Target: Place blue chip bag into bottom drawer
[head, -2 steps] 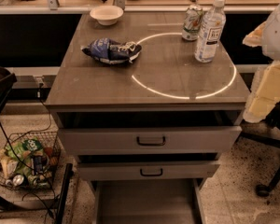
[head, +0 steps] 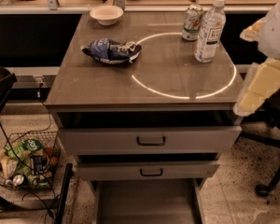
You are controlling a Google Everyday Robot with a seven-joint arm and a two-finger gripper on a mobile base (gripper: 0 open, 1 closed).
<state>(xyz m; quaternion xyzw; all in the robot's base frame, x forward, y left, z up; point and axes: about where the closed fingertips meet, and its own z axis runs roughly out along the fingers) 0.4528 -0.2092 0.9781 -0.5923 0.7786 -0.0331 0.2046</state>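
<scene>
The blue chip bag (head: 111, 50) lies crumpled on the left side of the cabinet top, about midway between front and back. The bottom drawer (head: 147, 203) is pulled out at the foot of the cabinet, and its plain grey floor shows. My gripper (head: 261, 87) hangs at the right edge of the view, beside the cabinet's right front corner. It is well to the right of the bag and holds nothing that I can see.
A white bowl (head: 106, 14) stands at the back left of the top. A can (head: 192, 23) and a clear water bottle (head: 209, 31) stand at the back right. The two upper drawers (head: 151, 141) are slightly open. A wire basket of packets (head: 25, 164) sits on the floor at left. A chair base (head: 266, 185) is at right.
</scene>
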